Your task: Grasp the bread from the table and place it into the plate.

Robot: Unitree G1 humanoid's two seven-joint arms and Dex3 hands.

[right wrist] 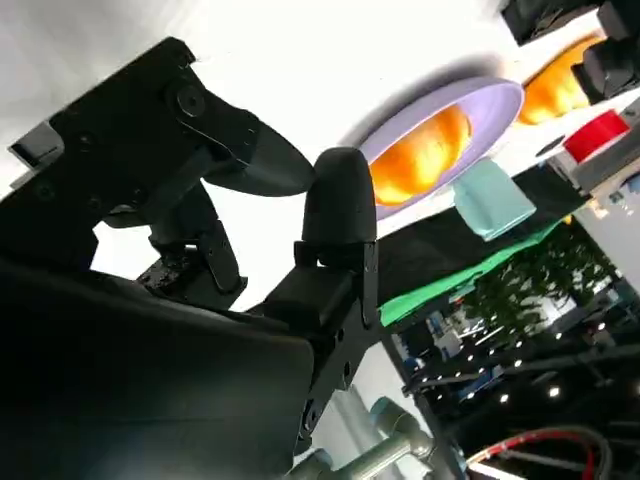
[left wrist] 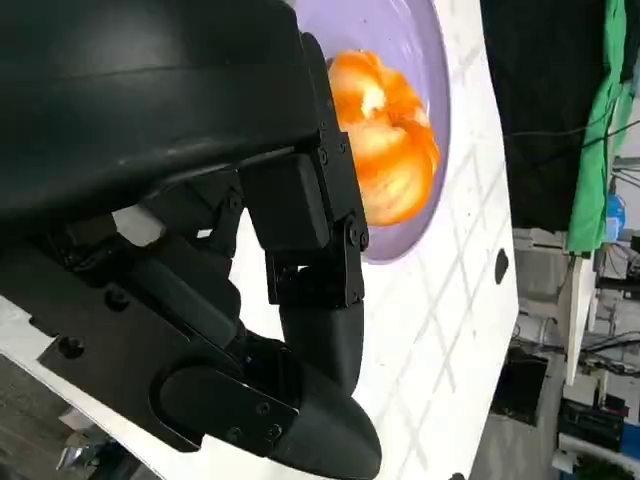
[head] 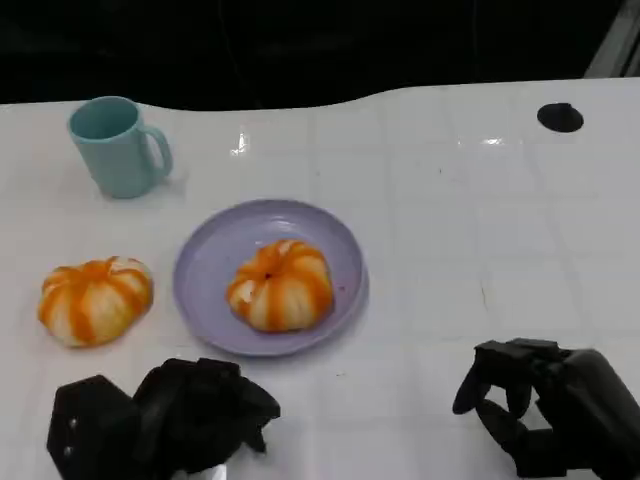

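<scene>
A white tabletop [head: 450,260] marked with faint grid lines is seen in the head view, its far edge curving against a dark background; a small round black spot [head: 560,117] is set into the surface near the far right corner. In the wrist views, a room with green cloth, shelving and lights is visible beyond the table edge, but it is blurred and little of it can be identified. A lilac plate [head: 205,270] is placed near the middle of the table, and one orange-and-white striped bread roll [head: 281,286] is seated inside it, slightly toward its near side. A second bread roll [head: 95,299] of the same kind is placed on the bare table to the left of the plate, near it but apart from it. A light blue mug [head: 112,146] stands upright at the far left, handle to the right; its contents cannot be determined. The left hand [head: 190,415] is positioned low at the near edge, just in front of the plate, with its fingers curled inward and nothing held; its forearm is cut off by the frame. The right hand [head: 545,405] is positioned at the near right, well apart from the plate, with fingers closed and bent, and nothing is held in it.
</scene>
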